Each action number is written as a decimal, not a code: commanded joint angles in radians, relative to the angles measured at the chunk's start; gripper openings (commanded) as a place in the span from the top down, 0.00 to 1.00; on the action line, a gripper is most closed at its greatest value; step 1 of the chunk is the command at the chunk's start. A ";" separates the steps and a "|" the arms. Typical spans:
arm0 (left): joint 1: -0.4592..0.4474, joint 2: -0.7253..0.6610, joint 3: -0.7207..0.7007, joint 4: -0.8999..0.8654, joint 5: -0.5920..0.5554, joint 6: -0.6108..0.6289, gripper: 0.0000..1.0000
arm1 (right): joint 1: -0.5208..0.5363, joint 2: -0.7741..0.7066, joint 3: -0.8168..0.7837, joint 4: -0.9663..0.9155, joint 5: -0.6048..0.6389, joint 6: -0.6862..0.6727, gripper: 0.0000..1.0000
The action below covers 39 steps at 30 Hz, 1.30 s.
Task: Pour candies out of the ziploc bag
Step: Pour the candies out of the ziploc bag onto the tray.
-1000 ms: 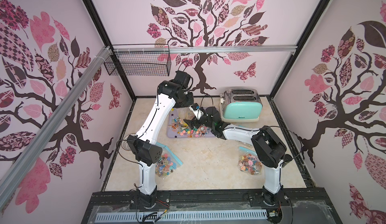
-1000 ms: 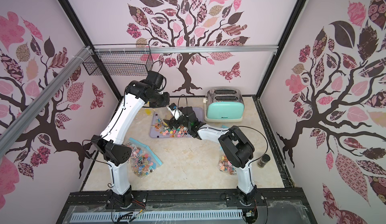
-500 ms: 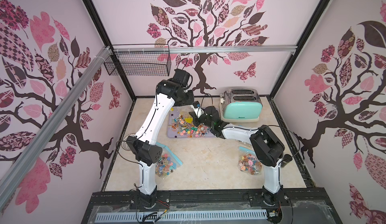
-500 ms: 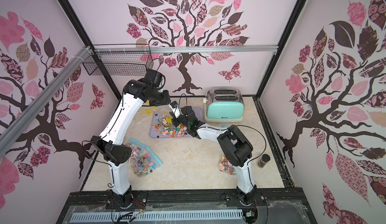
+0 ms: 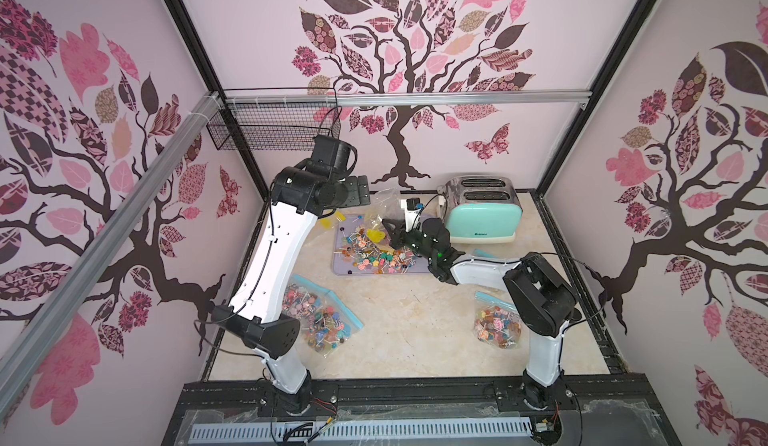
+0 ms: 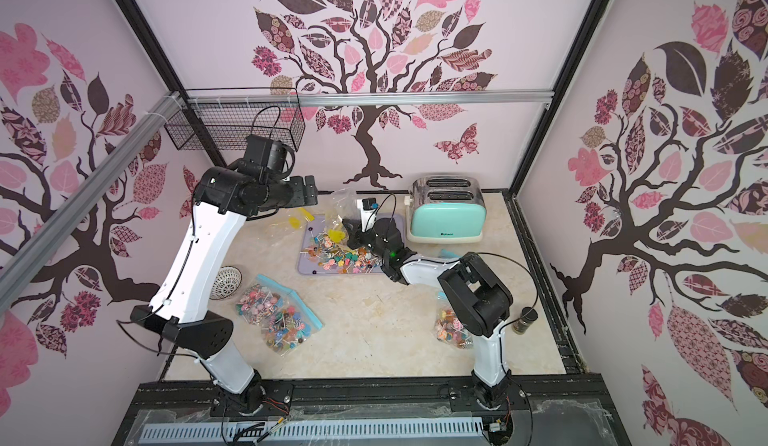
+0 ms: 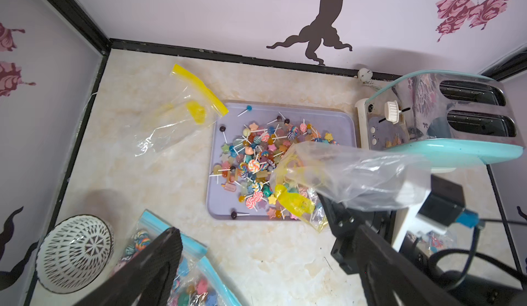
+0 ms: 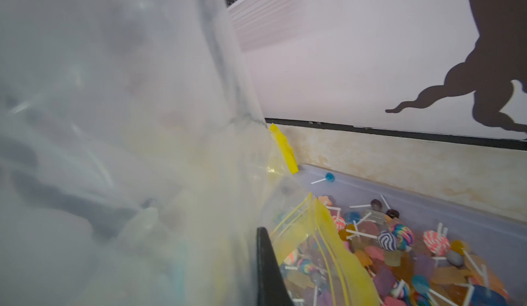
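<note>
Right gripper (image 5: 394, 232) is pinched tight on a clear yellow-zip ziploc bag (image 7: 356, 173), whose mouth hangs down onto the candies (image 7: 251, 159) heaped in the lavender tray (image 7: 336, 119). Left gripper (image 5: 362, 190) is spread wide, holding nothing, raised near the tray's far corner. A second yellow-zip bag (image 7: 182, 113) lies flat, touching that corner; several blue-zip bags (image 5: 328, 327) full of candies lie apart from the tray.

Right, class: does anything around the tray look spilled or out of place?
No candies appear spilled; they lie inside the lavender tray. One oddity: an empty yellow-zip bag lies crumpled on the table beside the tray, its zip corner overlapping the rim, while the right gripper holds a second yellow-zip bag over the pile.
</note>
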 commanded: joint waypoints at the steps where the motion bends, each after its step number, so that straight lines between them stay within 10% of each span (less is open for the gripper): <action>1: 0.006 -0.020 -0.074 0.009 -0.013 0.025 0.02 | -0.030 -0.037 -0.096 0.197 0.006 0.176 1.00; 13: 0.009 -0.085 -0.273 0.052 -0.024 0.032 0.02 | -0.149 0.053 -0.151 0.409 -0.151 0.504 1.00; 20: 0.022 -0.141 -0.380 0.120 -0.030 0.042 0.02 | -0.133 -0.133 -0.067 -0.098 -0.135 0.173 1.00; 26: 0.151 -0.285 -0.576 0.276 0.150 0.029 0.02 | -0.074 -0.348 0.021 -0.797 0.189 -0.224 1.00; 35: 0.173 -0.364 -0.713 0.334 0.260 0.032 0.06 | -0.075 -0.415 0.102 -1.419 0.823 -0.355 1.00; 39: 0.173 -0.400 -0.771 0.334 0.253 0.026 0.07 | -0.067 -0.390 0.129 -1.487 0.888 -0.390 1.00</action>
